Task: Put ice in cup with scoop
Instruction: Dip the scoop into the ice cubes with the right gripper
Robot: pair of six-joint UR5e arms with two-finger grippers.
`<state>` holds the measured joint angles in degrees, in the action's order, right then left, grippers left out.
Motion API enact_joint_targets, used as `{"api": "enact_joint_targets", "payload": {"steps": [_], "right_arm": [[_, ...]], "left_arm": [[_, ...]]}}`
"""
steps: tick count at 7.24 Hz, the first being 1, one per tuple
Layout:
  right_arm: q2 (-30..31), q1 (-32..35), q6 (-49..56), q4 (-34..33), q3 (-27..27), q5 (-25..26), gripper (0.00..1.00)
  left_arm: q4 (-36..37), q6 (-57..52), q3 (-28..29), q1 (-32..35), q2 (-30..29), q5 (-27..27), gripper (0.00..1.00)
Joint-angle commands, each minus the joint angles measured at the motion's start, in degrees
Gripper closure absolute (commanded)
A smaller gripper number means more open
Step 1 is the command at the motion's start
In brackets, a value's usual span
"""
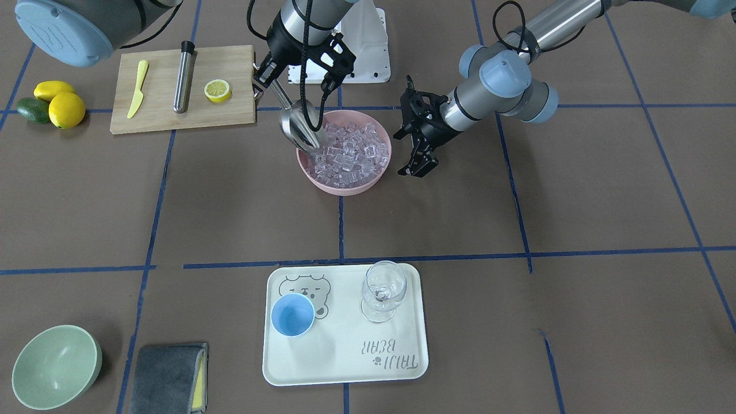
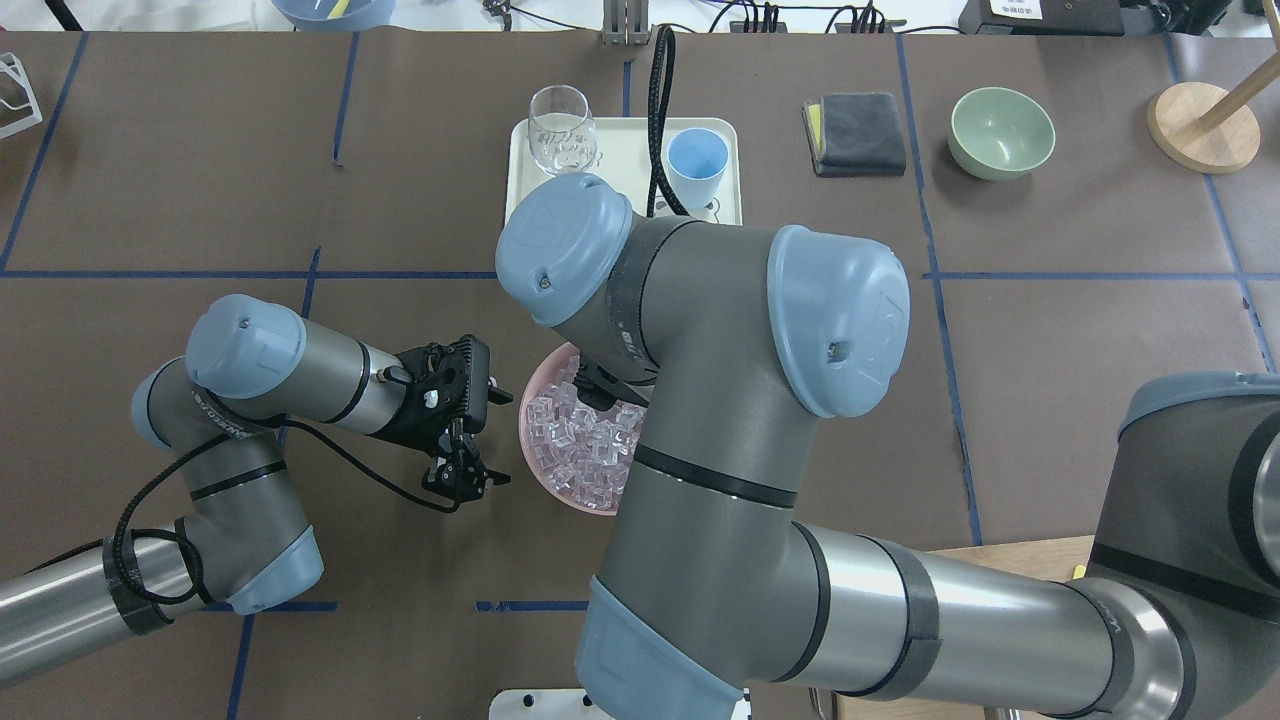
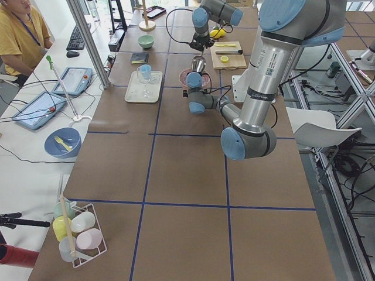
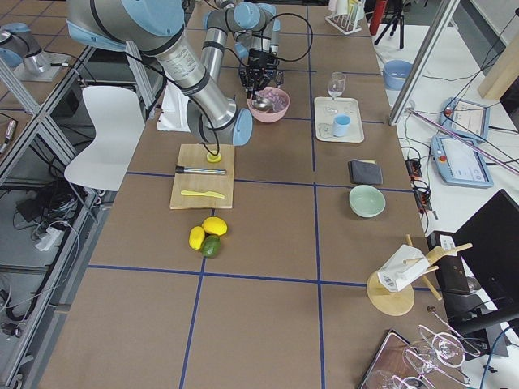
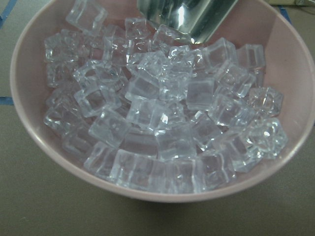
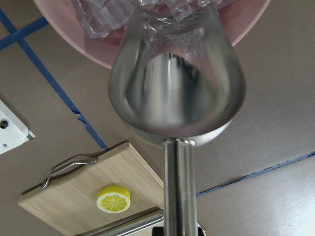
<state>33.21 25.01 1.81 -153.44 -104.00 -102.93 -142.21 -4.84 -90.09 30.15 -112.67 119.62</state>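
Overhead, the right arm [image 2: 720, 330] hides its jaws clamping the scoop [image 1: 299, 123]; left jaws apart.

Tray [image 1: 339, 356], cream, on the surface: printed "BEAR" legible, upside-down in the front-facing view. The word beside it reads roughly "TAIJI", uncertain.

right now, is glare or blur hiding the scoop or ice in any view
Right wrist view: the scoop shows mirror reflections across its trough but is sharp. Left wrist view: ice in focus, only small glints. Overhead view: no glare, but the right arm hides the scoop.
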Motion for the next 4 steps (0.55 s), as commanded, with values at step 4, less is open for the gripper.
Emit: {"api": "enact_joint_targets", "payload": {"steps": [4], "right_arm": [[2.99, -1.72, 0.74, 9.46, 3.62, 0.27, 1.0]], "left_arm": [[0.0, 0.0, 0.09, -0.09, 0.0, 0.0, 0.0]]}}
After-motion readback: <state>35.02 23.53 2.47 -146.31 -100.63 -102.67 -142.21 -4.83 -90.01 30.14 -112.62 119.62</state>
